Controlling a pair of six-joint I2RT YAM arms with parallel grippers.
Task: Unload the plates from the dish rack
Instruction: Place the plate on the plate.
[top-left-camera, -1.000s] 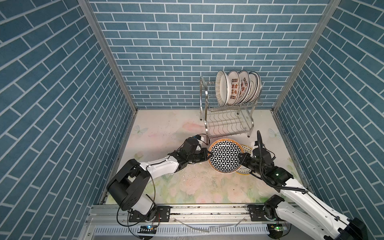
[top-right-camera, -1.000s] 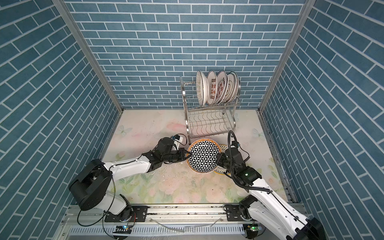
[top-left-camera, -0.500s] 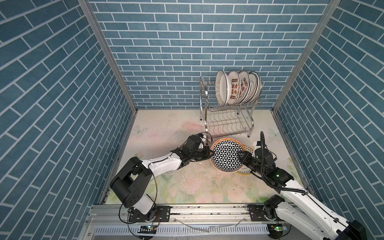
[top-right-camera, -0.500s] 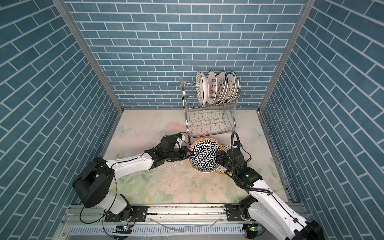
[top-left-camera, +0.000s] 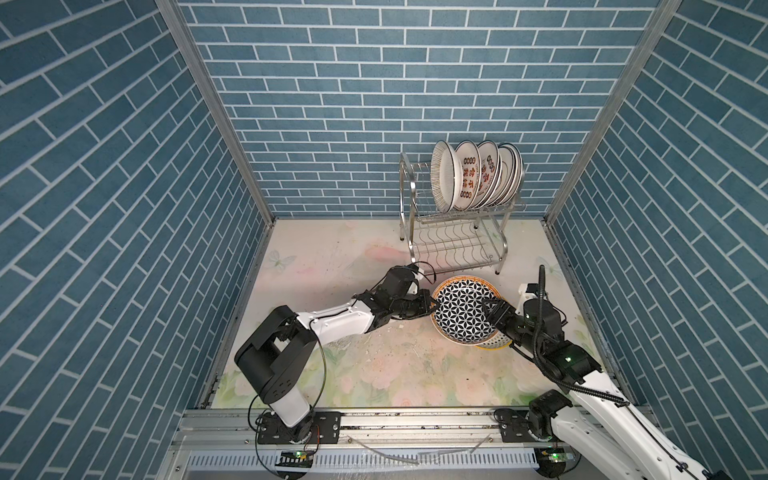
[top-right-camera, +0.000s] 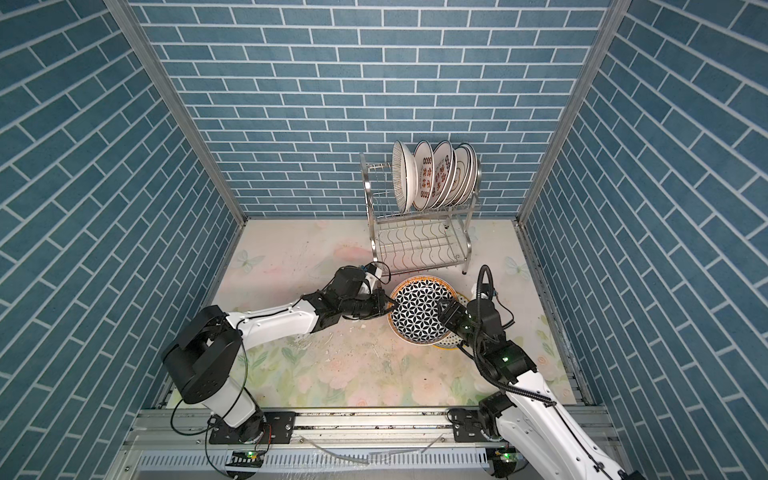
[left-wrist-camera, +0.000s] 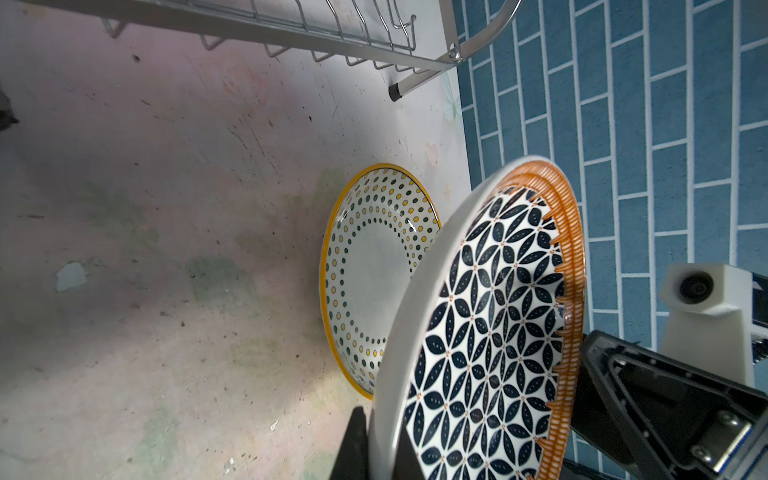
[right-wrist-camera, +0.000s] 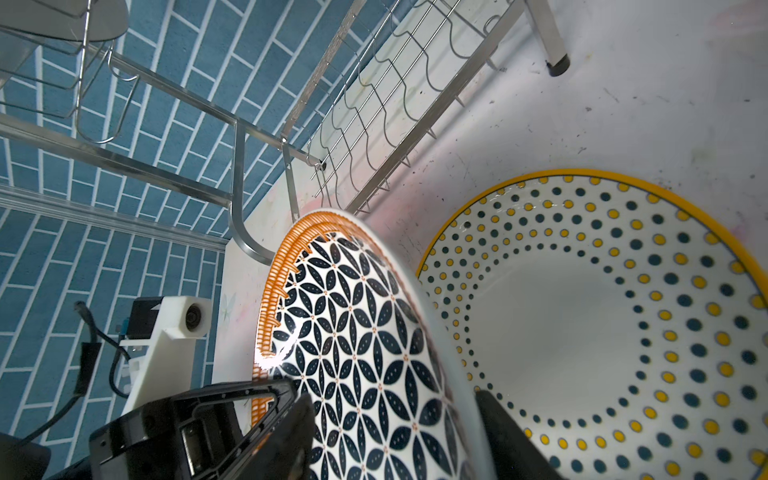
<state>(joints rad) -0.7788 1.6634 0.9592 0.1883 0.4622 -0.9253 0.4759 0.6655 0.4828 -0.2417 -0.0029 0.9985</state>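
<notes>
Centre right, the patterned plate has edged right over the dotted plate; left fingers still pinch its rim, right fingers have spread apart.

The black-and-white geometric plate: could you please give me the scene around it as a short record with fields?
Held: round black-and-white geometric plate with orange rim, tilted over a round yellow-edged dotted plate
Left gripper: shut on its rim
Right gripper: open, jaws astride the opposite rim
Dotted plate: flat on the floral tabletop
Dish rack: shiny steel wire, white plates upright on its top tier
</notes>
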